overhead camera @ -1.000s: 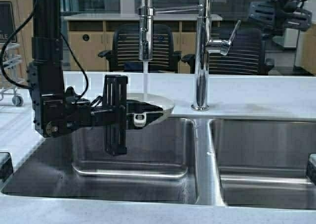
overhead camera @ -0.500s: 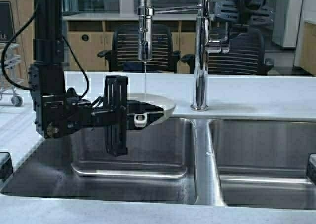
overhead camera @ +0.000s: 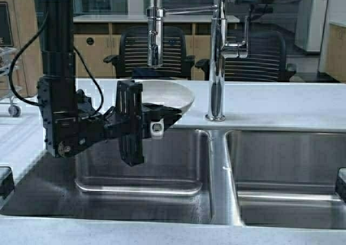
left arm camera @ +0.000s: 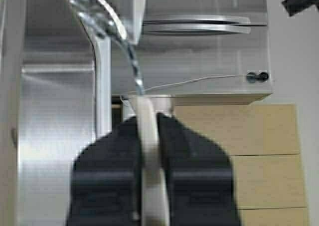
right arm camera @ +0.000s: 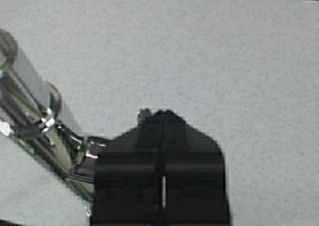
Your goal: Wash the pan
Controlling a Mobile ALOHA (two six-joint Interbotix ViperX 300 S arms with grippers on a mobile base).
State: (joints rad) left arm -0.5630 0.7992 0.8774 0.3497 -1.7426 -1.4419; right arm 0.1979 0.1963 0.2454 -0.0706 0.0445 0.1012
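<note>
One slip risk: the left gripper [overhead camera: 157, 123], fingers clamped on the wet pan [overhead camera: 165, 95] handle, could drop it into the sink [overhead camera: 143, 191]; right gripper [right arm camera: 162, 117] fingers together.

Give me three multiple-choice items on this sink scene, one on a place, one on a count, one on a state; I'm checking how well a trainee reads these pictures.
1. Where is the pan?
A. over the left basin, under the spray head
B. in the right basin
C. flat on the counter

2. How many sink basins are there?
A. one
B. two
C. three

3. How is the left gripper?
A. open and empty
B. shut on the pan
C. out of view

Answers:
1 A: the pan sits tilted above the left basin, below the spray head.
2 B: a divider separates the left basin from the right basin.
3 B: the wrist view shows both fingers pressed on the pale handle.
</note>
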